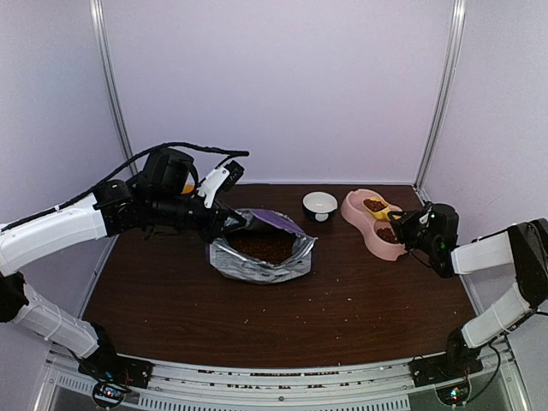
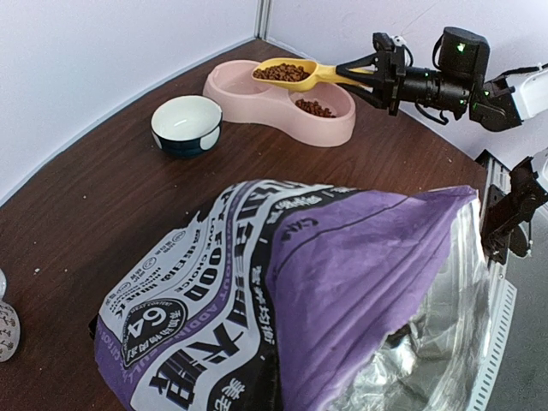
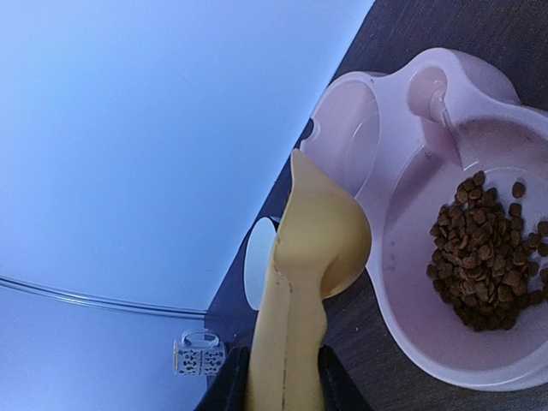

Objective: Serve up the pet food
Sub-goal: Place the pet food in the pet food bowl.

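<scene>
Overhead: the left claw (image 1: 228, 224) is pinched shut on the left rim of the open bag (image 1: 257, 267) in the middle of the bench (image 1: 171, 300), with pet food (image 1: 265, 247) inside. The right claw (image 1: 401, 217) grips the yellow scoop (image 1: 379, 207) above the pink double bowl (image 1: 385, 250), far right.
Left wrist: the scoop (image 2: 291, 73), held level, carries pet food over the bowl's far compartment.
Right wrist: more pet food (image 3: 484, 257) lies in the near compartment.
</scene>
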Available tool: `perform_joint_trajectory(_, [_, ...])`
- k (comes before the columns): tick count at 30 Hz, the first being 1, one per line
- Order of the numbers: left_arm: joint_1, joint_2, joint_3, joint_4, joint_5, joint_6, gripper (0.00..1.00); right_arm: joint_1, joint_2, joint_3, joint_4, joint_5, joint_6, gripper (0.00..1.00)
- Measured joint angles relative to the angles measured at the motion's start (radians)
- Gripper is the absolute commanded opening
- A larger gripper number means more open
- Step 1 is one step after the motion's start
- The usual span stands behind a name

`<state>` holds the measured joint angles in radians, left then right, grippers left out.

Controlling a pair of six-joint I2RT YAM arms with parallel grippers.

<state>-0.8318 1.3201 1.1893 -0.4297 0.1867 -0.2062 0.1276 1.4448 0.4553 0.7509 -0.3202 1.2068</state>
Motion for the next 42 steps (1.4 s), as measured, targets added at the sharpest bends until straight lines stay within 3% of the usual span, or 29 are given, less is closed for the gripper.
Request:
perform_joint_trajectory(22, [0.000, -0.002, 0.000, 0.000, -0.004, 0.007, 0.00, -0.002, -0.031, 0.277, -0.530, 0.089, -0.243, 0.00])
perform_joint_trajectory(42, [0.000, -0.006, 0.000, -0.002, -0.016, 0.015, 0.00, -0.002, -0.005, 0.442, -0.765, 0.121, -0.386, 0.00])
